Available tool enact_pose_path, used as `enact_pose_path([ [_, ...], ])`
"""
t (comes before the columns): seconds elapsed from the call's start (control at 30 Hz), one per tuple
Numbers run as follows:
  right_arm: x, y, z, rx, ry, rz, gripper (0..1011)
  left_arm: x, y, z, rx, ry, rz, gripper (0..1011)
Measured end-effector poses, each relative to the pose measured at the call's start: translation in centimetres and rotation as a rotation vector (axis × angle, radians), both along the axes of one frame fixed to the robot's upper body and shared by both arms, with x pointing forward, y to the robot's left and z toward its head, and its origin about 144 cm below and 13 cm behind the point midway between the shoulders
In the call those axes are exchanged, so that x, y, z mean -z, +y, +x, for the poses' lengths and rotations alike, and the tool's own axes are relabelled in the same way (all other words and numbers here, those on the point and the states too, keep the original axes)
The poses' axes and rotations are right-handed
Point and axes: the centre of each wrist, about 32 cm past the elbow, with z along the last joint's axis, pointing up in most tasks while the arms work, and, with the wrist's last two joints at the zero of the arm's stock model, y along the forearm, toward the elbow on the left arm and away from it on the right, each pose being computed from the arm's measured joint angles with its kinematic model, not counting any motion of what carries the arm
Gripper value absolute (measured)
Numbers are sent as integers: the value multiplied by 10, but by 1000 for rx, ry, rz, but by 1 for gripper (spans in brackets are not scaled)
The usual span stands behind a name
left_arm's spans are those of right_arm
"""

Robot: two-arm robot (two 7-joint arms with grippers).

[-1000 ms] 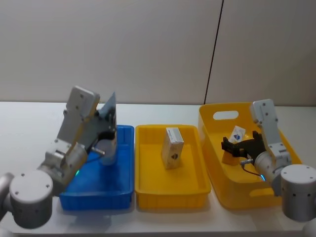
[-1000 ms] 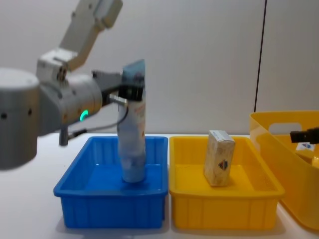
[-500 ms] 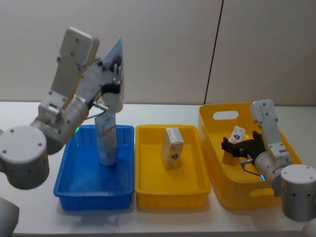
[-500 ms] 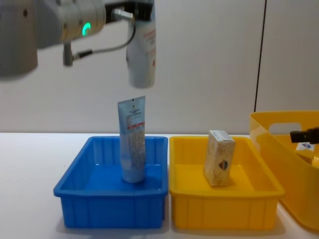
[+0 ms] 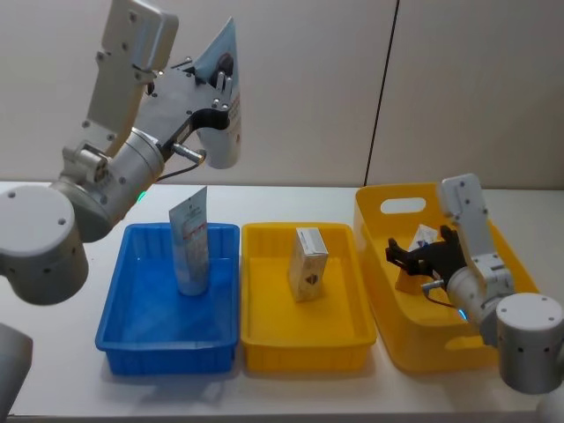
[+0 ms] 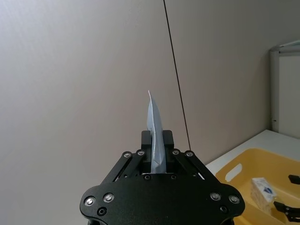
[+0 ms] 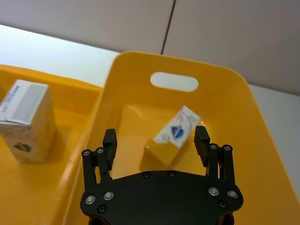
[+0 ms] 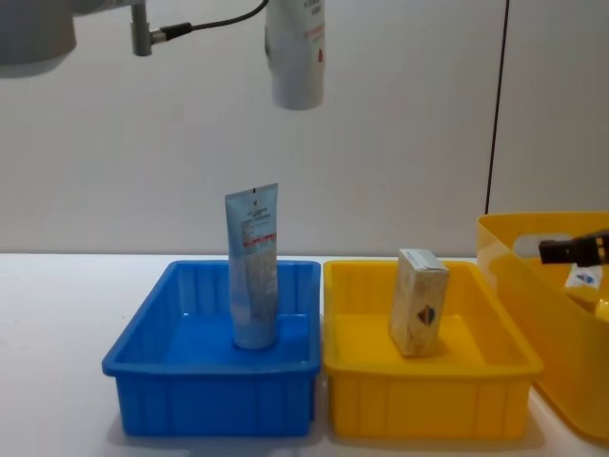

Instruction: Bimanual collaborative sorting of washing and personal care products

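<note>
My left gripper (image 5: 214,84) is raised high above the blue bin (image 5: 132,339), shut on the flat crimped end of a pale tube with red print (image 5: 222,141). The tube hangs cap-down (image 8: 297,57). The left wrist view shows the jaws clamped on the tube's thin edge (image 6: 154,126). A light-blue squeeze tube (image 5: 189,245) stands upright in the blue bin (image 8: 209,395). A beige box (image 5: 308,263) stands in the yellow tray (image 5: 304,348). My right gripper (image 7: 156,140) is open inside the yellow basket (image 5: 388,291), straddling a small yellow and white box (image 7: 171,136).
The blue bin, yellow tray (image 8: 428,405) and yellow basket (image 8: 533,276) stand side by side on a white table (image 5: 44,203), with a plain wall behind. The basket has tall walls and a handle slot (image 7: 174,80).
My left arm has lifted the pale tube out of the blue bin, up and to the right. The light-blue tube stays standing there. My right gripper has shifted slightly in the basket.
</note>
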Motion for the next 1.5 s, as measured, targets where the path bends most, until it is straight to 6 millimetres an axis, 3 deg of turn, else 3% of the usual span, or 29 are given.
enact_pose_path([
  [0.8, -9, 12, -9, -322, -214, -2, 1003, 37, -9, 58, 130, 116, -47, 126],
  [1.13, -17, 18, -13, -480, -290, 8, 1003, 45, -13, 68, 169, 130, -46, 126],
  [1.5, -28, 27, -14, -638, -361, 11, 1003, 43, -18, 64, 213, 118, -35, 126],
])
